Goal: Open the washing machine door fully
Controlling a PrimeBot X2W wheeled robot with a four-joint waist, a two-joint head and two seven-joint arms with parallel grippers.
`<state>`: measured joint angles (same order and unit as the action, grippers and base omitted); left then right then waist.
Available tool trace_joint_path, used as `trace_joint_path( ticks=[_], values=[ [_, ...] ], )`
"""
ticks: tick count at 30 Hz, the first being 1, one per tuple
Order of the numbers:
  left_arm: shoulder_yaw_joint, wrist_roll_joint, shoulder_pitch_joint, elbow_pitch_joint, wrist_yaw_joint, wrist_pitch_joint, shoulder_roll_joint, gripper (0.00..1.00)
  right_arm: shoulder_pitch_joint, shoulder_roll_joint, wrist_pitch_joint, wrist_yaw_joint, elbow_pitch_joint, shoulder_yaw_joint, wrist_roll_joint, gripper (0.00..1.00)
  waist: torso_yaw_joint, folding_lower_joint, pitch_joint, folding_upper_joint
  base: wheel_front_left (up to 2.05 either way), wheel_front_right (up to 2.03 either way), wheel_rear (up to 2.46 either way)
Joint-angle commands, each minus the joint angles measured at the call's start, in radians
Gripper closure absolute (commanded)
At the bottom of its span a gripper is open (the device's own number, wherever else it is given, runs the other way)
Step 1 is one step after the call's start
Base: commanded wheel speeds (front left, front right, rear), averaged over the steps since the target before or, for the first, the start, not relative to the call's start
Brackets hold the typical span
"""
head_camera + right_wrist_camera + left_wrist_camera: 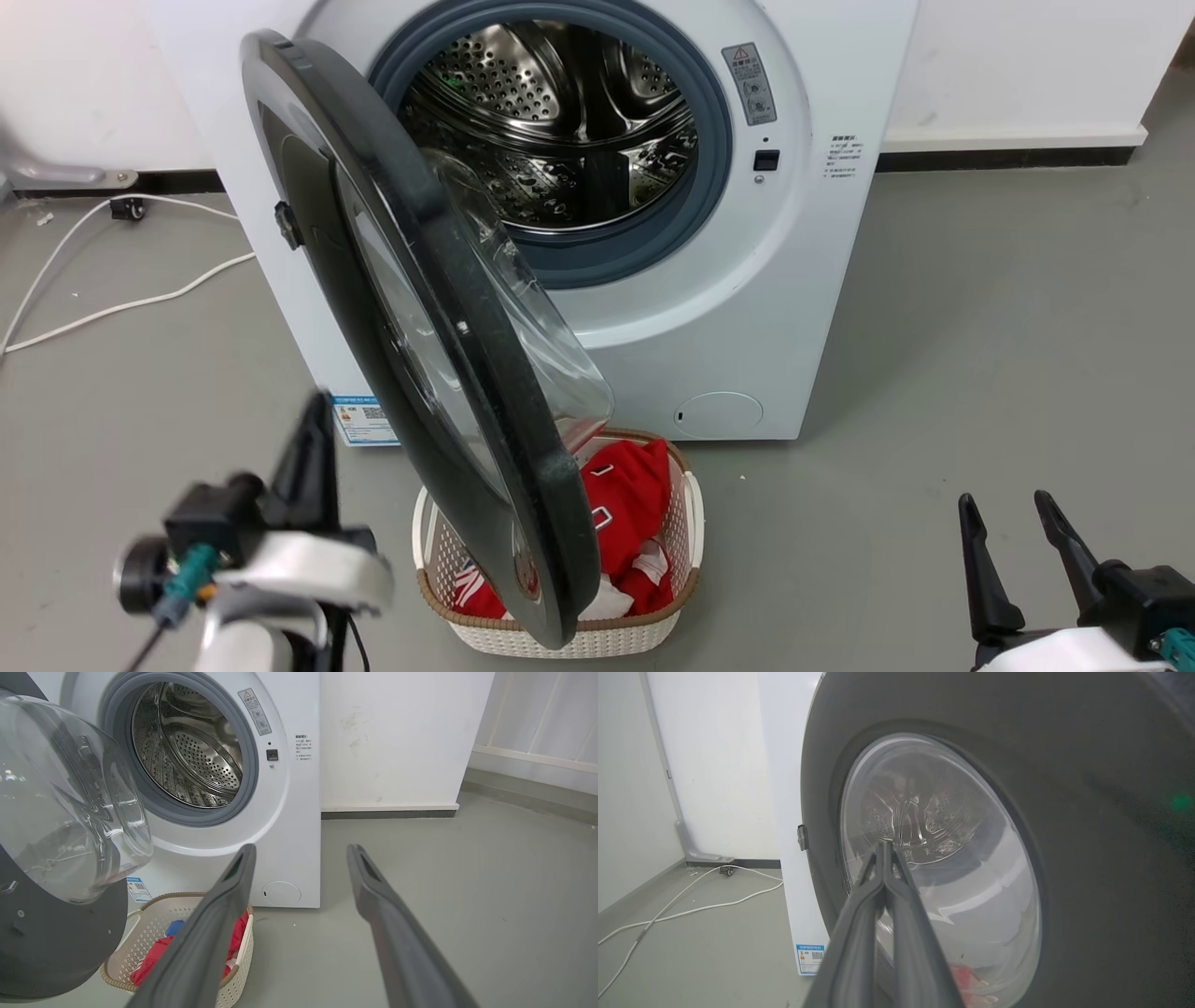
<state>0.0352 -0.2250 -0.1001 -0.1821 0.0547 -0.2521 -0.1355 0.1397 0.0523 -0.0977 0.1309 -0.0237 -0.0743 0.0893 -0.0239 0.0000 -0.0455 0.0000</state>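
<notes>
The washing machine door [471, 364] is seen swung out from the washing machine [803, 280], hinged at the left side of the head view and standing nearly edge-on to the head camera, roughly halfway open. Its glass bowl [551, 345] is turned toward the steel drum [569, 121], which is laid bare inside the grey gasket [714, 187]. The door's lower edge is hung over a white basket [560, 644] set on the floor [934, 373] just before the machine, and red clothes [625, 513] are heaped in it. The left gripper [316, 411] is raised at the lower left, close to the door's outer face; in the left wrist view the left gripper [883, 845] is shown with both fingers pressed together and nothing between them, the tips aimed at the round window. Whether those tips are touching the door cannot be told. The right gripper [1004, 504] is held low at the right, well apart from the machine, and in the right wrist view the right gripper [301, 849] is spread wide and empty. A blue label [359, 420] is glimpsed beside the door's rim, a round cap [717, 413] is set low on the front, and a white cable [121, 303] is trailed across the floor at the left.
</notes>
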Motion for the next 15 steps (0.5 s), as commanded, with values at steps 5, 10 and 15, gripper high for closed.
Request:
trace_joint_path(
  ticks=[5, 10, 15],
  values=[
    [-0.015, 0.008, -0.089, 0.168, -0.030, 0.027, -0.020, 1.00, -0.013, -0.003, -0.012, 0.000, 0.013, 0.001, 0.012, 0.00, 0.006, 0.0000, -0.005, 0.0000, 0.00, 0.00, 0.00],
    [0.003, 0.023, -0.157, 0.302, -0.030, 0.033, -0.024, 1.00, -0.017, -0.003, -0.016, 0.000, 0.021, 0.000, 0.023, 0.00, 0.009, 0.0000, -0.007, 0.0000, 0.00, 0.00, 0.00],
    [0.060, 0.039, -0.224, 0.448, -0.010, 0.051, -0.015, 1.00, -0.021, -0.003, -0.018, 0.000, 0.028, 0.000, 0.026, 0.00, 0.012, 0.0000, -0.010, 0.0000, 0.00, 0.00, 0.00]
  ],
)
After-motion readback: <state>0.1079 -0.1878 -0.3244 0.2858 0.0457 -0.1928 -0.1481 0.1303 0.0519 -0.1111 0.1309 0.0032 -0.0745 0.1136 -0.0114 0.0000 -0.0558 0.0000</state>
